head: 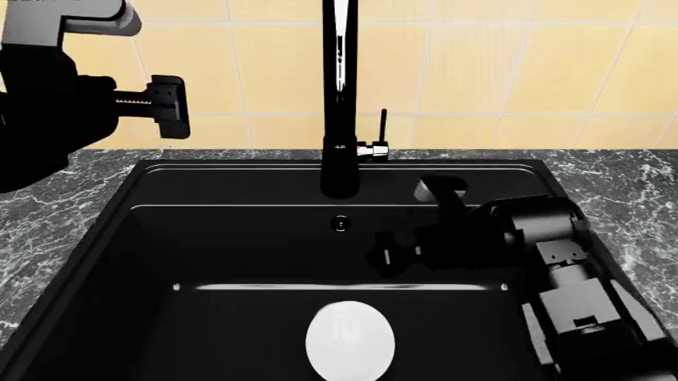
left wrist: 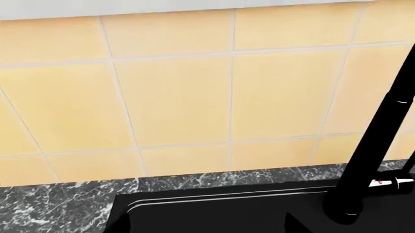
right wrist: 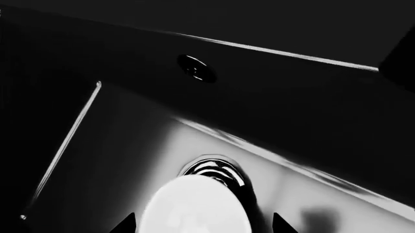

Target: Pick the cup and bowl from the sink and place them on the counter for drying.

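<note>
One white dish [head: 350, 341] shows in the sink [head: 138, 171], lying on the basin floor near the front edge, just beside and partly over the drain [right wrist: 217, 170]. It reads as a smooth, egg-shaped blob, so I cannot tell whether it is the cup or the bowl; no second white piece is in view. In the head view its long axis runs roughly front to back.

The right end effector [head: 387, 254] is by far the nearer one. It hangs inside the basin, below the faucet [head: 339, 95], and the dish lies forward of it and lower down, toward the robot. In the right wrist view two dark fingertips [right wrist: 124, 225] stand spread on either side of the dish, apart from it and gripping nothing.

The left end effector [head: 170, 107] is raised well away, above the worktop [head: 63, 182] at the sink's left rear corner. It is spread; its own camera shows two dark fingertips apart at the bottom edge, with the tiled wall [left wrist: 194, 97], the faucet and the sink's back rim.

The coming move probably calls for the right arm to descend and close across the dish's shorter width.
</note>
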Robot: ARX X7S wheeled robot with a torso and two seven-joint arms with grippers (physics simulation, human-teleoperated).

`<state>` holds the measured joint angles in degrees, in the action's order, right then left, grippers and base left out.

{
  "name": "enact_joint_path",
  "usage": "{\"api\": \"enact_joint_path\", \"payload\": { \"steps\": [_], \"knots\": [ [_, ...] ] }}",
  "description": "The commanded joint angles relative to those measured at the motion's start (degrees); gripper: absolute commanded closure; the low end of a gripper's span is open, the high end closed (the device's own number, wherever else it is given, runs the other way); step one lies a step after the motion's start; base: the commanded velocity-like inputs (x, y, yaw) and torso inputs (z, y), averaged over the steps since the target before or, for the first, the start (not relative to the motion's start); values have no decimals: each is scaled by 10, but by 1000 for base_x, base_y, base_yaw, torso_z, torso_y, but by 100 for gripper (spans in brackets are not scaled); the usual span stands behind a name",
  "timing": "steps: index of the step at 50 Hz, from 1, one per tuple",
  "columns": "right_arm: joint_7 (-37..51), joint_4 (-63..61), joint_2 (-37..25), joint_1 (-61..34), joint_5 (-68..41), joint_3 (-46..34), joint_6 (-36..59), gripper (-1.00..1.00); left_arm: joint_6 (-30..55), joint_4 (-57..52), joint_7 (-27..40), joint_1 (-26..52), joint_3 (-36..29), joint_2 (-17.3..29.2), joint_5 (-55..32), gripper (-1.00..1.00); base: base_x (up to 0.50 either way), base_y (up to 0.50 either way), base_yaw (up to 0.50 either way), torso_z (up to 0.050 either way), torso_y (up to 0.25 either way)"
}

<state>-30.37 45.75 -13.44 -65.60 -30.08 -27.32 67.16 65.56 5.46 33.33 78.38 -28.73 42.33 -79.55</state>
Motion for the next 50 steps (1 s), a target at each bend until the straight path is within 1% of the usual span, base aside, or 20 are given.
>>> {"api": "enact_joint_path", "payload": {
  "steps": [1,2,3,6,8,10,11,13,16,23,28,36,50],
  "knots": [
    [-74,223,65,-46,46,-43,-121,-100,-26,-1,-2,-22,28,-4,-23,-100,0,0,0,0,0],
    [-84,276,78,-65,54,-46,-151,-100,-29,-10,-9,-24,30,-1,-22,-100,0,0,0,0,0],
    [-89,290,82,-69,58,-44,-158,-100,-29,-8,-3,-25,32,-1,-25,-100,0,0,0,0,0],
    [-86,292,86,-66,72,-25,-155,-100,-30,-29,-8,-35,32,7,-26,-100,0,0,0,0,0],
    [-87,292,89,-64,86,-9,-154,-100,-26,-27,8,-41,35,7,-38,-100,0,0,0,0,0],
    [-84,292,94,-60,103,12,-154,-100,-29,-43,-6,-47,24,12,-20,-100,0,0,0,0,0],
    [-97,292,98,-58,115,13,-151,-100,-33,-47,-7,-54,28,16,-23,-100,0,0,0,0,0],
    [-93,292,101,-51,132,30,-155,-100,-32,-53,-27,-51,22,20,-16,-100,0,0,0,0,0],
    [-92,292,104,-43,155,52,-157,-100,-38,-59,-36,-52,21,26,-6,-100,0,0,0,0,0],
    [-95,292,107,-17,204,105,-166,-100,-48,-74,-22,-75,35,38,-20,-100,0,0,0,9,-81],
    [-97,292,109,-14,231,134,-166,-100,-46,-70,-25,-69,34,40,-18,-100,0,0,0,14,-124],
    [-107,292,112,-11,273,137,-174,-100,-45,-72,-21,-68,33,39,-20,-100,0,0,0,14,-97],
    [-110,292,116,-8,292,140,-175,-100,-43,-86,1,-67,45,48,-40,-100,0,0,0,14,-84]
  ]
}}
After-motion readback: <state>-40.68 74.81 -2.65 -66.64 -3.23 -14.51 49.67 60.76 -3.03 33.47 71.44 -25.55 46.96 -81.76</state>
